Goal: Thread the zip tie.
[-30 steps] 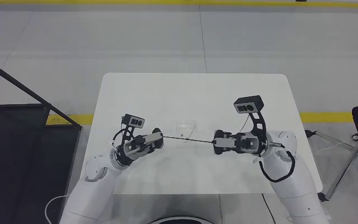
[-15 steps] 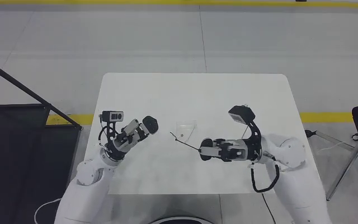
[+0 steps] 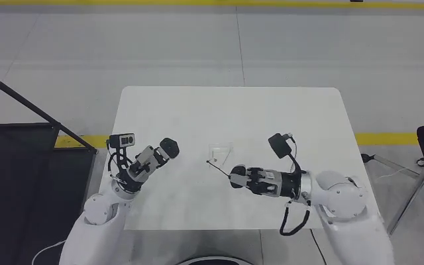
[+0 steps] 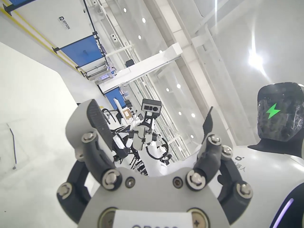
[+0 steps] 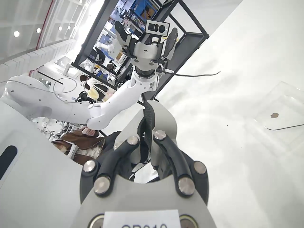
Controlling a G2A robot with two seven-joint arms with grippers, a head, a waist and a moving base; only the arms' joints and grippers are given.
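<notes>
1. The right end effector (image 3: 233,177) is closed on the zip tie (image 3: 218,168). Its fingers (image 5: 163,117) are pressed tight together.
2. The zip tie is held by one end only. It is seen as a thin dark line that sticks out from the right end effector, over the middle of the white bench (image 3: 291,112).
3. The free end of the zip tie is pointed away to the far left. It is found just beside the near edge of a clear plastic sheet (image 3: 222,149) that is laid on the bench.
4. The left end effector (image 3: 169,147) is wide open. Nothing is held between its fingers (image 4: 97,117). It is seen over the left side of the bench, well apart from the zip tie.
5. One second ago the zip tie was held at both ends. It was pulled straight between the two end effectors.
6. Half a second ago it had been let go by the left end effector, which had been opened.
7. Since then the left end effector has been pulled back a little more toward the left edge of the bench.
8. The right end effector has been moved a little to the left, and the zip tie has been carried along with it.
</notes>
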